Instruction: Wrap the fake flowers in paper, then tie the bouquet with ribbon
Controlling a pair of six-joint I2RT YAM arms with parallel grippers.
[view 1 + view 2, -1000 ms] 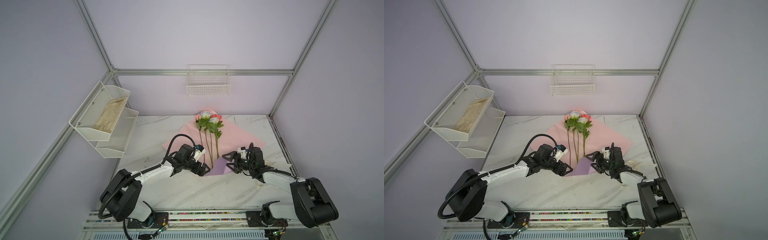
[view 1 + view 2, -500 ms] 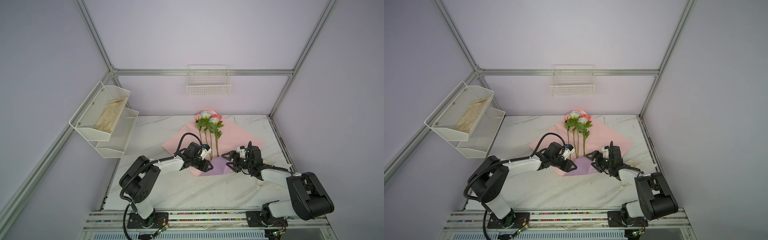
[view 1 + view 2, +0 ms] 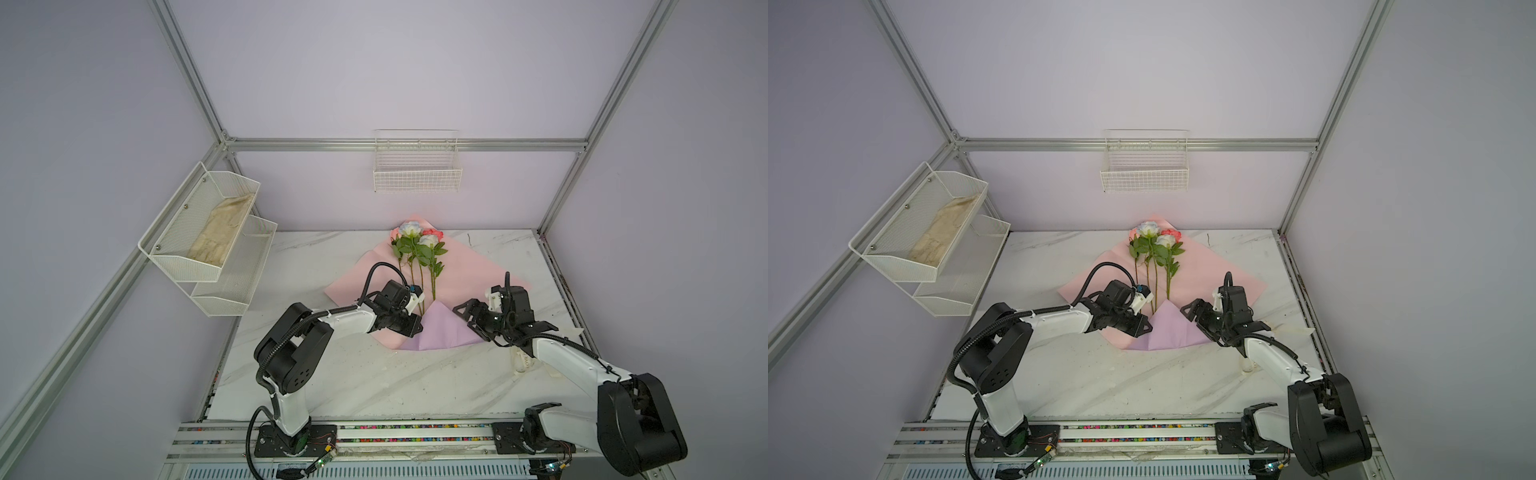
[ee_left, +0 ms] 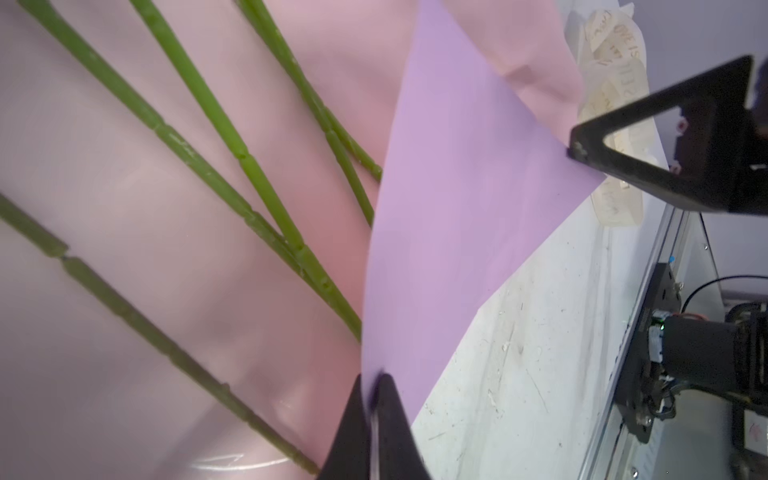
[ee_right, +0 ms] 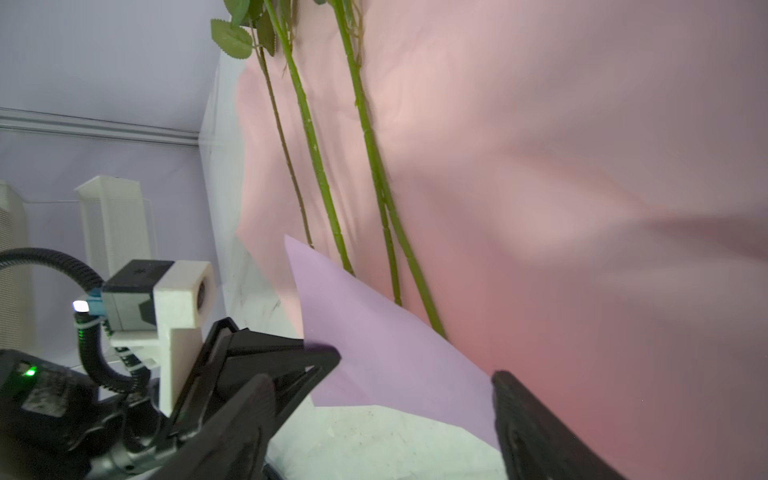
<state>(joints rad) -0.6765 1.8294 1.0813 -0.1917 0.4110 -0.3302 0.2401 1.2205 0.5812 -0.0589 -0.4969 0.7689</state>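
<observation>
Lilac flap of wrap paper (image 3: 440, 334) is covering the stem ends of the bouquet of fake flowers (image 3: 415, 249), lying on the table (image 3: 332, 374). Left gripper (image 4: 371, 384) is pinching this flap; right gripper (image 3: 469, 323) is hanging open beside. Wrapping step, I think; next is needing a careful side fold.

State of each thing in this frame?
wrap paper: near corner folded over the stem ends, lilac side up.
flowers: lying on the paper, untied.
left gripper: shut on the fold's edge.
right gripper: open at the fold's other corner.
ribbon: lying loose, unused.
</observation>
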